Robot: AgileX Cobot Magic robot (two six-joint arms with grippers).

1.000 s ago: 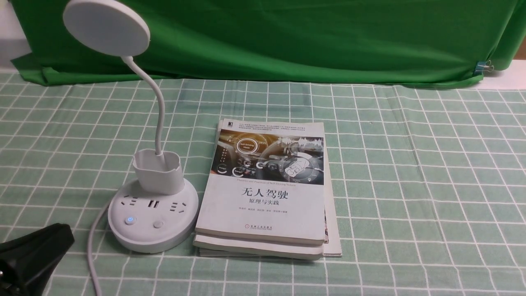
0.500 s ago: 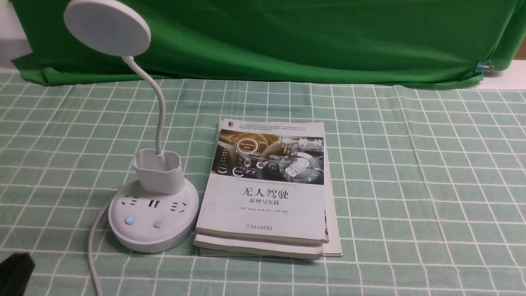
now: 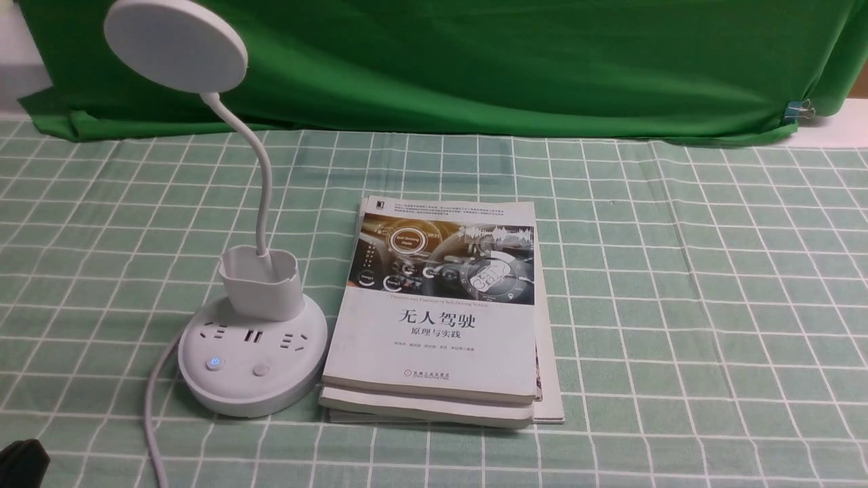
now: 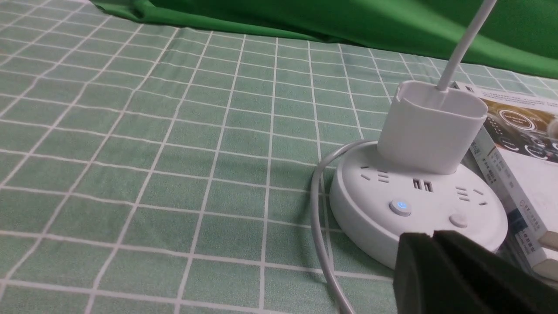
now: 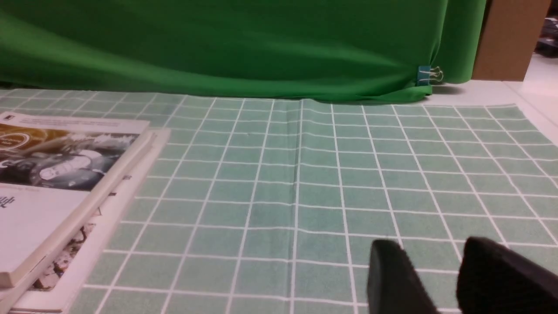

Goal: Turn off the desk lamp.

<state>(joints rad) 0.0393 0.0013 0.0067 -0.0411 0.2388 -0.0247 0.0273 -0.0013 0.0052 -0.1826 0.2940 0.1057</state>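
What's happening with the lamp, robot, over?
White plastic desk lamp: head unlit, blue button light glowing. Black left gripper: jaws together, off the lamp. Black right gripper: jaws apart, holding nothing. Nothing seen covering the buttons.

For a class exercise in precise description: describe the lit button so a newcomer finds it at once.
Find the white desk lamp, left of the stacked books. On its round base, nearest the robot, sit two small buttons. The lit button glows blue; its right-hand neighbour is unlit.
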